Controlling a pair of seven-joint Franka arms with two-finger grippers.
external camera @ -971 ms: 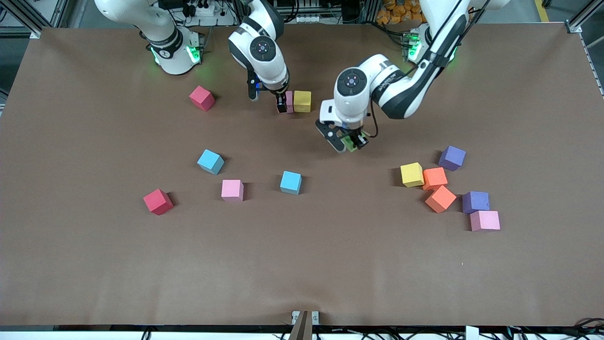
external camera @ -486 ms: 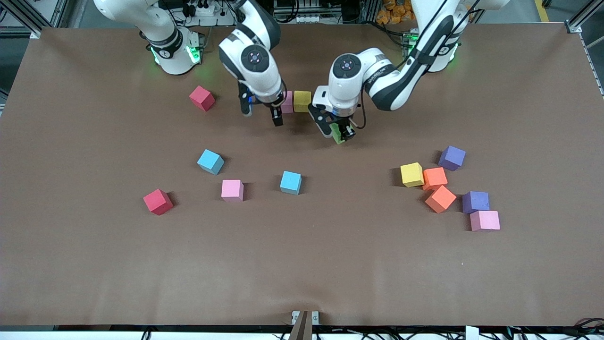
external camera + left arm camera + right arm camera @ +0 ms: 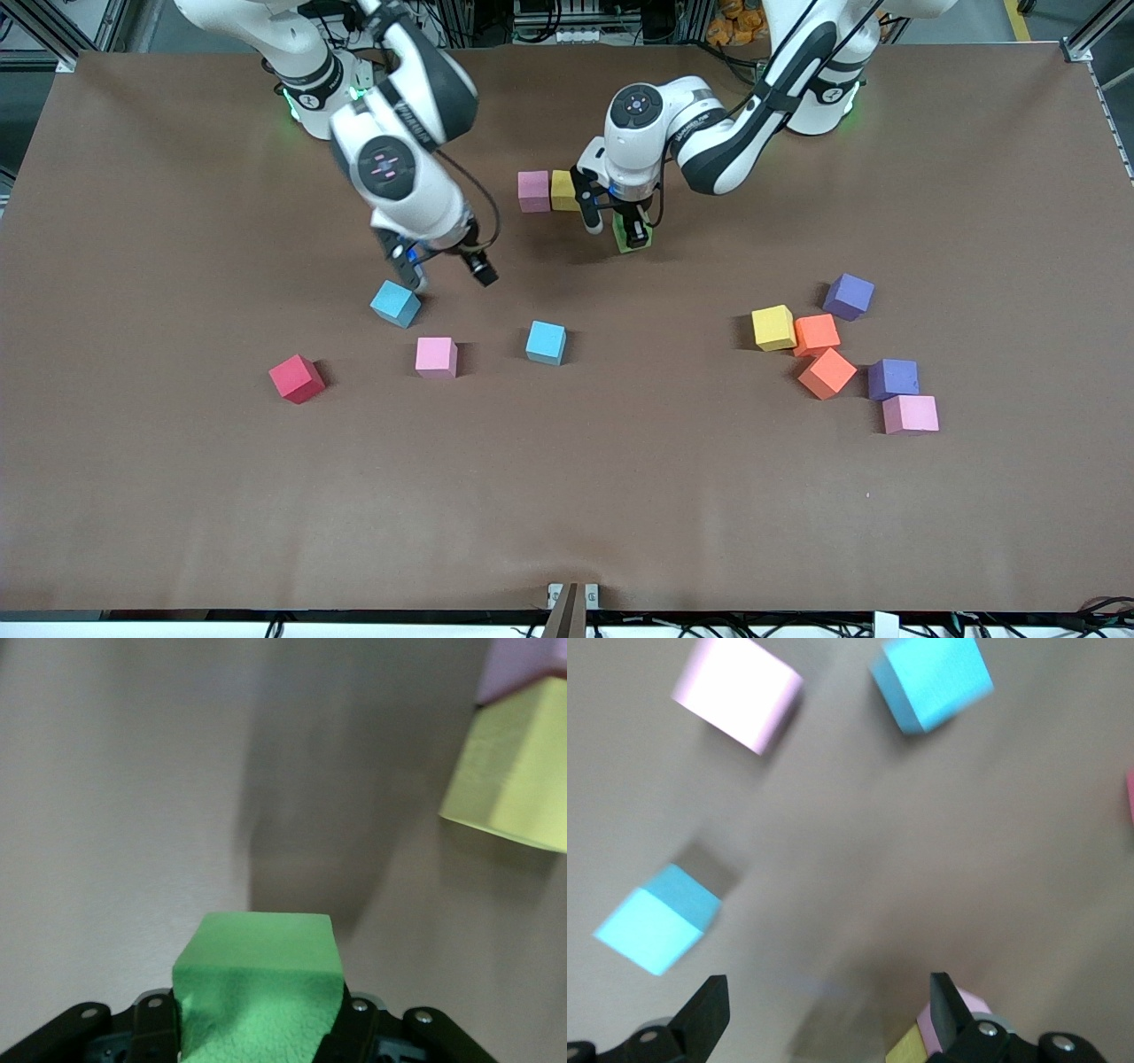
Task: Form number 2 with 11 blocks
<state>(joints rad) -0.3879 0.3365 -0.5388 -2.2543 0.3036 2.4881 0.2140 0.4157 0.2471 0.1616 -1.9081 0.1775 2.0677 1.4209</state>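
The right gripper (image 3: 450, 273) is hanging with its fingers spread wide and nothing between them, over bare table just beside a light blue block (image 3: 395, 303); a pink block (image 3: 436, 357) and another light blue block (image 3: 546, 343) are lying close by, nearer the front camera, so it is likely lining up its next pick. The left gripper (image 3: 617, 231) is pinching the green block (image 3: 634, 239) and is carrying it low, right beside the two-cube row of a pink cube (image 3: 533, 190) and a yellow cube (image 3: 563, 190) (the start of the number 2, by the look of it). The step in hand is placing the third cube; next, the green block needs squaring flush against the yellow cube before release. No containers are showing anywhere on the table.
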